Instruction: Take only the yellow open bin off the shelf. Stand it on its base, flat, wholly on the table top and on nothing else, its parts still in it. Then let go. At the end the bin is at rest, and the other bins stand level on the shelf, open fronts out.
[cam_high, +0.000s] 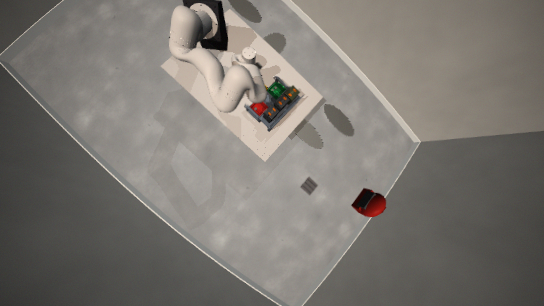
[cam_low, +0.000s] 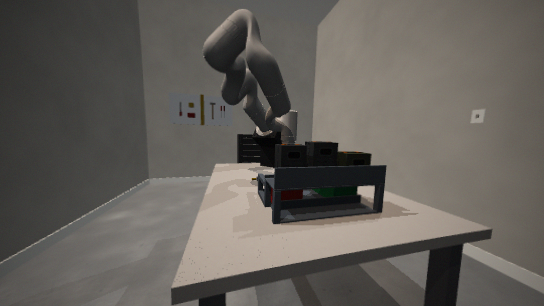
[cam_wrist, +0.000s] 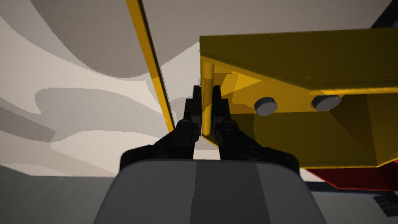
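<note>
In the wrist view my gripper (cam_wrist: 206, 96) is shut on the thin front wall of the yellow open bin (cam_wrist: 300, 95). The bin looks held over the pale table top, tilted across the view, though I cannot tell if it touches the table. Two grey round parts (cam_wrist: 295, 104) lie inside it. The red bin (cam_wrist: 350, 177) shows just below it. From above, the arm hides the yellow bin; the red bin (cam_high: 258, 108) and green bin (cam_high: 276, 90) sit in the dark shelf (cam_high: 276, 102). In the side view the shelf (cam_low: 325, 192) hides my gripper and the yellow bin.
Three dark bins (cam_low: 321, 153) stand on top of the shelf. A thin yellow strip (cam_wrist: 150, 60) crosses the wrist view to the left of my fingers. A dark box (cam_low: 248, 147) stands behind the table. A red object (cam_high: 369, 203) and a floor grate (cam_high: 309, 185) are on the floor.
</note>
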